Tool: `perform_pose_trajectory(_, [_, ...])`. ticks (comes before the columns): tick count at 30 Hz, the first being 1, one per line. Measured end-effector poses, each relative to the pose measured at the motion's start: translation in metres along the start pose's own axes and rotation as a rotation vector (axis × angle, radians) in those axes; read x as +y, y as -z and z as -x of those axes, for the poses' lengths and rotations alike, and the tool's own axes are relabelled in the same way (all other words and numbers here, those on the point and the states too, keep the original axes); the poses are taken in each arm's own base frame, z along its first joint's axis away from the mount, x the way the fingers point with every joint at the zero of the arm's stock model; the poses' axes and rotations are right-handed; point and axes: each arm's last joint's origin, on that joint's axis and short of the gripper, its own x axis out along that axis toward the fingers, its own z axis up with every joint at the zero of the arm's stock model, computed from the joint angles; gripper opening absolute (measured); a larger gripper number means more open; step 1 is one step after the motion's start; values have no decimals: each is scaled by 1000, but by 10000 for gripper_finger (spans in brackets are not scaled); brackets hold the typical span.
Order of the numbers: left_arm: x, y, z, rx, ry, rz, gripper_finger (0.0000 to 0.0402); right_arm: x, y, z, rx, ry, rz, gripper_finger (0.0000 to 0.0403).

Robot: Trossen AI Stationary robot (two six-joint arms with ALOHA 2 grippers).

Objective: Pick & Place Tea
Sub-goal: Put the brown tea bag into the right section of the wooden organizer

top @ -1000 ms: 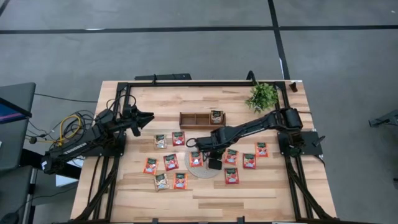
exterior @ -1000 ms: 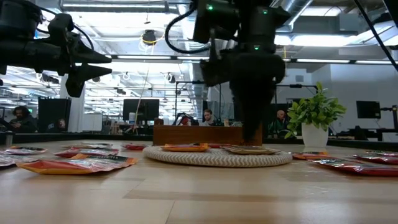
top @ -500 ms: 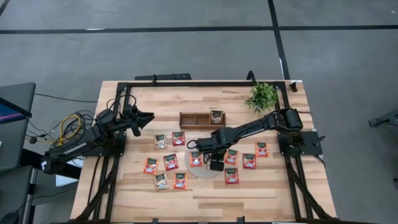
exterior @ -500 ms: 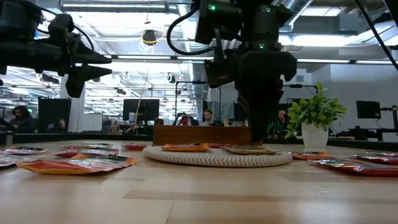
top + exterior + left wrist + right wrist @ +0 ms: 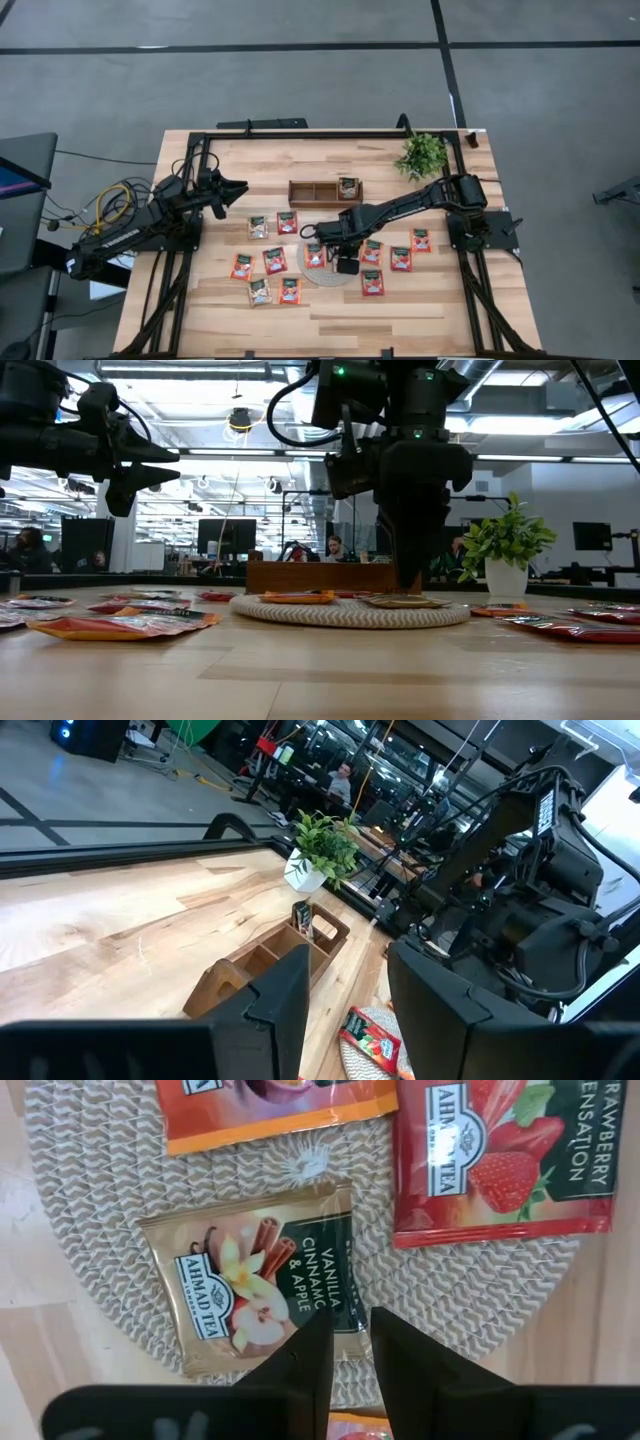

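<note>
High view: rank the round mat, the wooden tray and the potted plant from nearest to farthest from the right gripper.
1. Round mat: directly under the right gripper.
2. Wooden tray: beyond it, toward the table's far edge.
3. Potted plant: farthest, at the far right corner.

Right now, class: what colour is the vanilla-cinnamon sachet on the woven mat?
Pale gold-beige sachet, dark green band; right wrist view.

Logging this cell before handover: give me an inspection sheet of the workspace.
Surface: wooden table, black frame.
Job's things: tea sachets scattered; one upright in the wooden tray; vanilla sachet on the woven mat.
Clutter: potted plant.
Grippers: right gripper down over the vanilla sachet, narrowly open; left gripper open, raised at the table's left.
Cables: yellow bundle off the left edge.
Surroundings: people at desks.
</note>
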Motion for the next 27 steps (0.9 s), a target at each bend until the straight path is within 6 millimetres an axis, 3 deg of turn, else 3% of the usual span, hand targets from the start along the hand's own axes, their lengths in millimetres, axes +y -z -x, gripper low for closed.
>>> perform_pose_trajectory(7, [0, 0, 0, 0, 0, 0, 128, 1, 0, -1, 5, -17, 17, 64])
perform_pose_trajectory(17, [0, 0, 0, 1, -1, 1, 128, 0, -2, -28, 76, -68, 7, 64])
perform_pose_trajectory(27, [0, 0, 0, 3, -2, 1, 128, 0, -2, -27, 75, -73, 7, 58])
